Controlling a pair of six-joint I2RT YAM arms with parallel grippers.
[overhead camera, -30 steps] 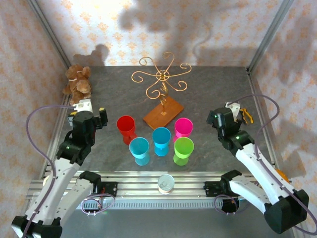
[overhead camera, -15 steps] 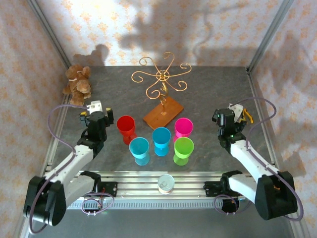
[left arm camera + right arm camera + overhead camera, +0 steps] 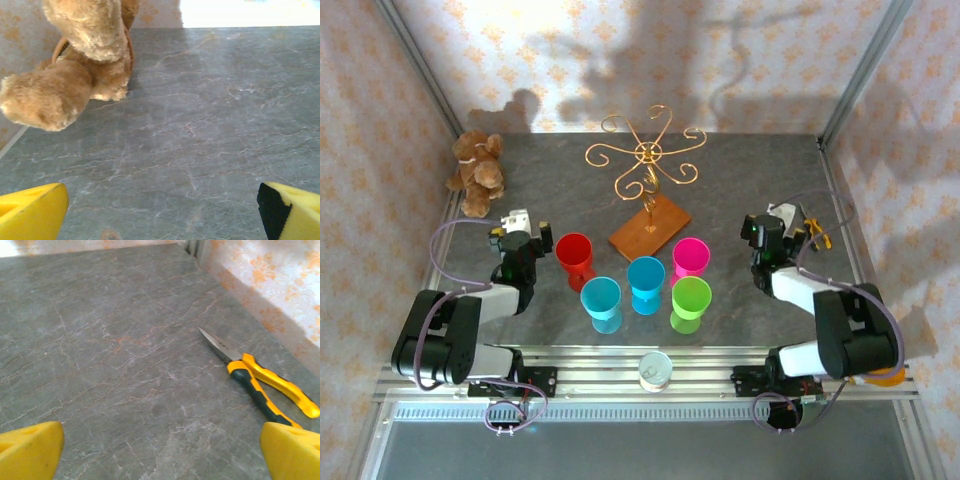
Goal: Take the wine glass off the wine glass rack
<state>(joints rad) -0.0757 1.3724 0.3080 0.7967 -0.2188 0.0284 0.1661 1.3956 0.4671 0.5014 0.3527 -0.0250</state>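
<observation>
Top external view: left hand [image 3: 516,222] and right hand [image 3: 782,218] lay spread; wine glass rack [image 3: 648,170] stood bare, so keeping clear of goblets [image 3: 646,280] seemed wise.

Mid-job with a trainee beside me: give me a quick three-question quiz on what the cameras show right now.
1. True or false: a glass hangs from an arm of the wine glass rack.
2. Which thing lies on the table just ahead of the right end effector? A. pliers B. a spoon C. a sponge
3. How many coloured wine glasses stand on the table in front of the rack?

Key: 1. False, the arms are bare. 2. A. 3. Five: red, pink, green and two blue.
</observation>
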